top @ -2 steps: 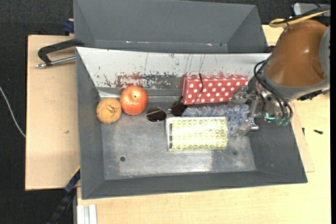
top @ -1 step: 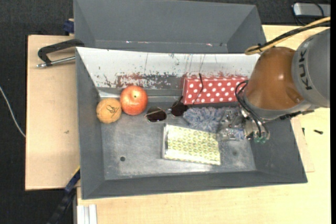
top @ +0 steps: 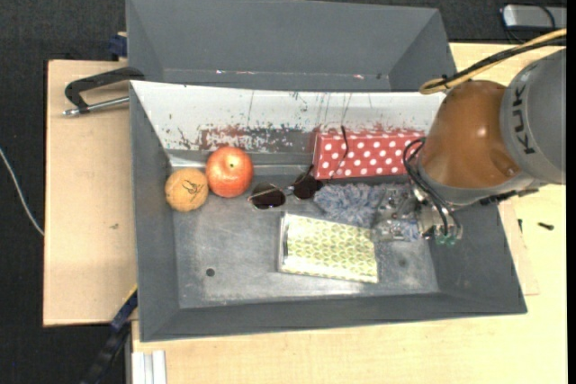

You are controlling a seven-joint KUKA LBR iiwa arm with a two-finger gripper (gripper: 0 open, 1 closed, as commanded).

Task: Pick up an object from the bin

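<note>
My gripper [top: 394,220] is low at the right side of the bin floor, its metal fingers over the right end of a blue-grey crumpled cloth [top: 353,200]. Whether anything is between the fingers is hidden. Just left of it lies a flat packet with a green-and-white pattern [top: 328,249]. Behind it a red box with white dots [top: 369,155] stands against the back wall.
Dark sunglasses [top: 281,192] lie in the middle of the bin. A red apple [top: 229,172] and an orange fruit [top: 186,191] sit at the back left. The arm's orange cover hangs over the bin's right wall.
</note>
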